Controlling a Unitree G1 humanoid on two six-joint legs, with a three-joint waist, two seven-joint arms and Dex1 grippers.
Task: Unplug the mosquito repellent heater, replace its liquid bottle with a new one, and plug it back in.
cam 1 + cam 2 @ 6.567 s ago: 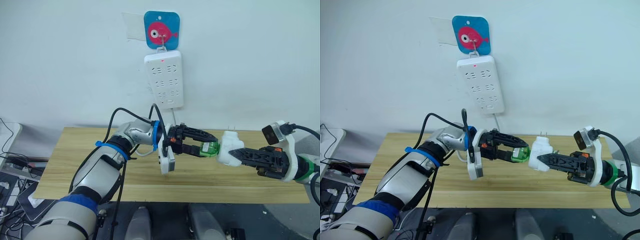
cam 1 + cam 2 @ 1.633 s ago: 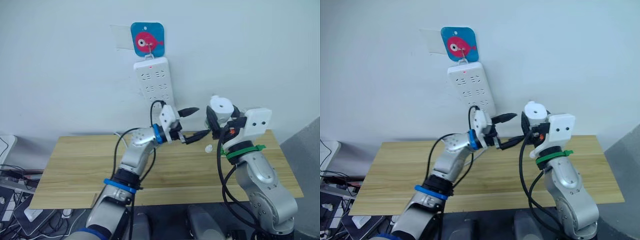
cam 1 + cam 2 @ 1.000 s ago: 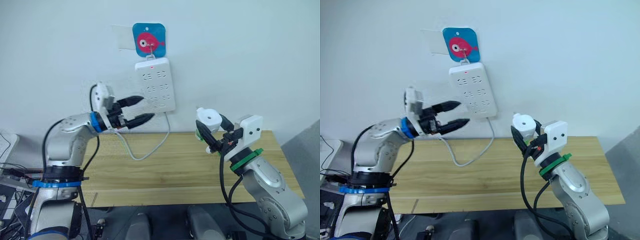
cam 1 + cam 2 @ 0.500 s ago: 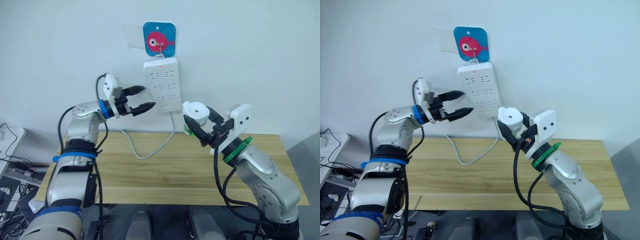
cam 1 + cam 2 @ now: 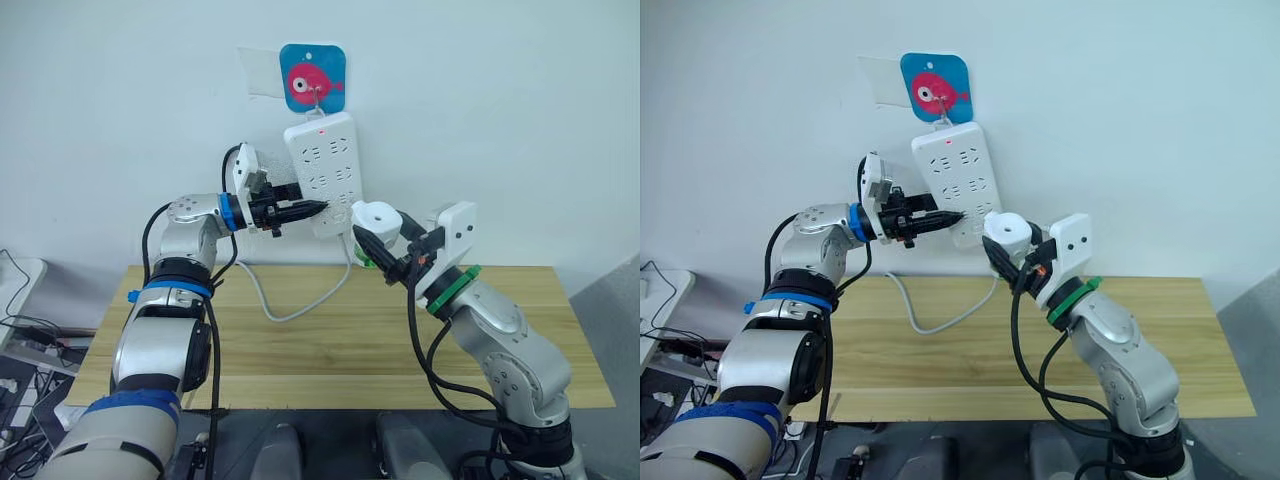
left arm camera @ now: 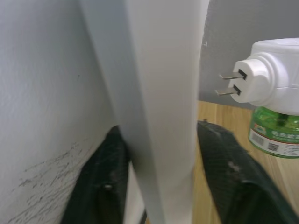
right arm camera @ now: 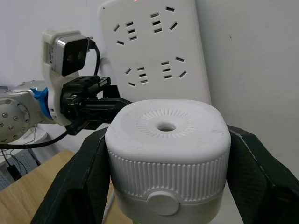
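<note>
The white mosquito repellent heater [image 5: 377, 217], with a green liquid bottle [image 5: 371, 260] fitted under it, is held in the air by my right gripper [image 5: 383, 238], shut on its sides. It hangs just right of the lower end of the white power strip [image 5: 328, 150] on the wall. In the left wrist view its two prongs [image 6: 227, 84] point toward the strip. My left gripper [image 5: 312, 207] is shut on the strip's lower left edge, one finger [image 6: 105, 182] behind it and one in front.
A blue plaque with a pink fish [image 5: 312, 78] holds the strip's hook. The strip's white cable [image 5: 300, 300] loops down onto the wooden table [image 5: 300, 350]. The wall stands close behind both grippers.
My left gripper has moved right to the strip and shut on its edge. The right gripper has carried the heater left and a little up, closer to the strip's lower end.
</note>
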